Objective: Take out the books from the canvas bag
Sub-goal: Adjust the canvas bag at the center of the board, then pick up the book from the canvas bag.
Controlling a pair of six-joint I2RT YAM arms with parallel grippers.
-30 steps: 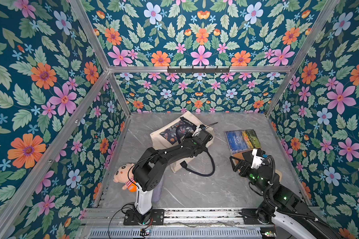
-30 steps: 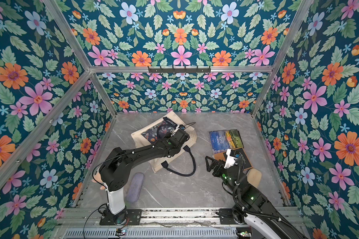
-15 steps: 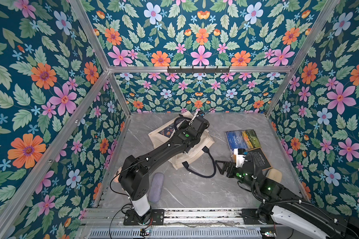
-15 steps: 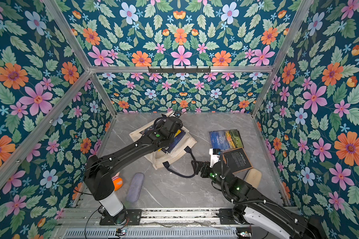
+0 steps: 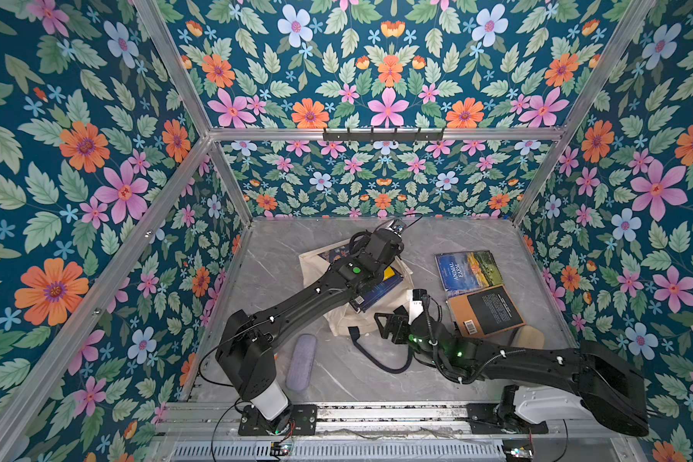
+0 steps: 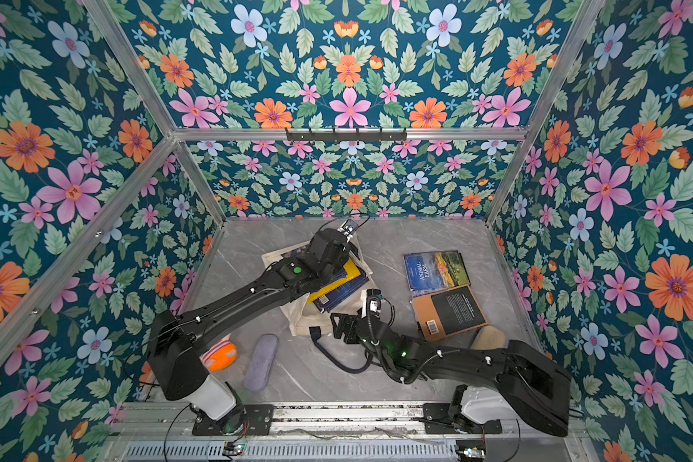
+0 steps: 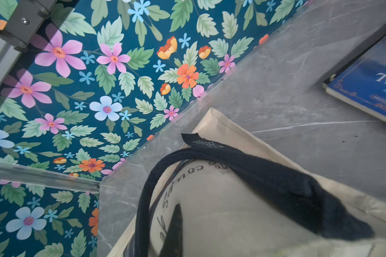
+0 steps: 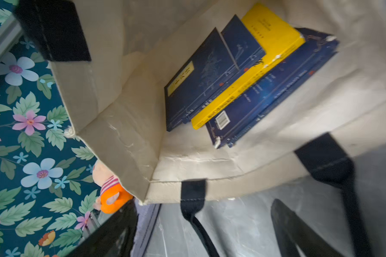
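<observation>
At the mouth of the canvas bag [image 5: 347,320] hovers the right gripper [image 5: 389,328], fingers spread wide and holding nothing, looking straight in. Above it the left gripper [image 5: 379,256] is clamped tight, on the bag's upper lip by the look of it, tenting the opening. Inside lie the books [image 8: 243,84], a flat navy-and-yellow stack, long axis running slantwise across the bag, roughly along the mouth, spines facing the right fingers. Right arm is nearer; a straight reach inward looks like the call.
</observation>
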